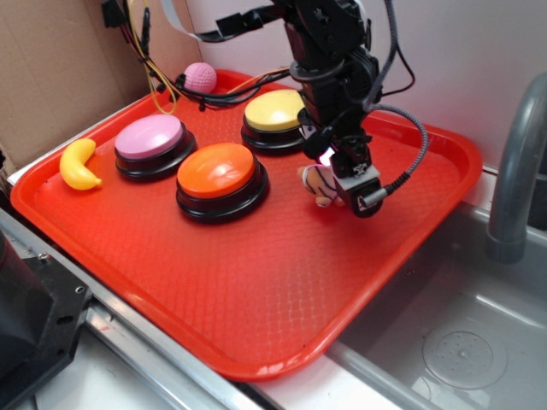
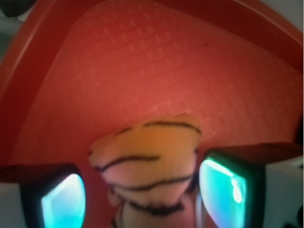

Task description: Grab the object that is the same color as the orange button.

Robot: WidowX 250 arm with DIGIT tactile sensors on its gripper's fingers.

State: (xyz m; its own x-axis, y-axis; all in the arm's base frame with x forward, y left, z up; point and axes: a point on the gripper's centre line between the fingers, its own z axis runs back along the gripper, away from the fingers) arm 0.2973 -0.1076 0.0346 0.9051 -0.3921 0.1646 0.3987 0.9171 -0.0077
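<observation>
The object, a small striped tiger toy (image 1: 318, 184), lies on the red tray (image 1: 256, 290) just right of the orange button (image 1: 218, 171). My gripper (image 1: 338, 175) has come down over the toy from above. In the wrist view the tiger (image 2: 147, 161) fills the space between my two glowing pads, and my gripper (image 2: 142, 199) is open around it. The right pad (image 2: 223, 187) sits against the toy's side. A strip of tray shows between the toy and the left pad (image 2: 64, 199). The orange button is out of the wrist view.
A yellow button (image 1: 275, 111) stands behind and right of the orange one, and a pink button (image 1: 149, 137) behind and left of it. A banana (image 1: 79, 164) lies at the tray's left edge and a pink ball (image 1: 201, 77) among cables at the back. A sink (image 1: 461, 342) and faucet (image 1: 513, 171) lie to the right.
</observation>
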